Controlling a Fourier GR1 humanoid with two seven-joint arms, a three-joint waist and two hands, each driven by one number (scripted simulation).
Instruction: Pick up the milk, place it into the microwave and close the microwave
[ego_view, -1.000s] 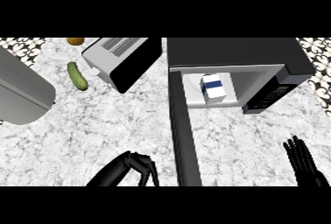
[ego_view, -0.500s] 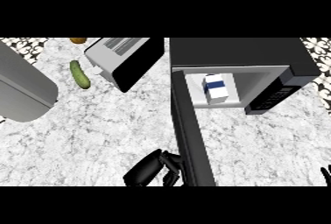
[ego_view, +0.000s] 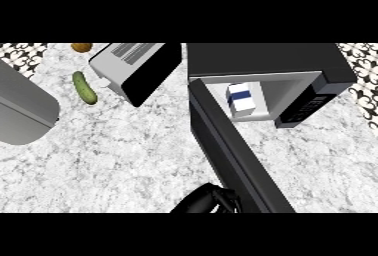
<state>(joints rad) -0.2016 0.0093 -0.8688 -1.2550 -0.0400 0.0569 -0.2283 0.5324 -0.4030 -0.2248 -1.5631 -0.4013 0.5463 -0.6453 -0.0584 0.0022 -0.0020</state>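
The milk (ego_view: 240, 100), a white carton with a blue band, stands inside the black microwave (ego_view: 295, 65) at the top right. The microwave's door (ego_view: 236, 150) is partly open and runs as a dark bar from the cavity's left edge down toward the lower right. My left hand (ego_view: 210, 200) shows at the bottom middle, its relaxed fingers against the outer face of the door near its free end, holding nothing. My right hand does not show.
A toaster (ego_view: 136, 70) lies at the top middle, left of the microwave. A green cucumber (ego_view: 85, 87) and a small brown item (ego_view: 81, 47) sit at the top left. A large grey rounded object (ego_view: 22, 110) fills the left edge.
The door's free end has swung to the right, toward the microwave's front. My left hand moved right with it. My right hand, at the lower right a second ago, has left the view.
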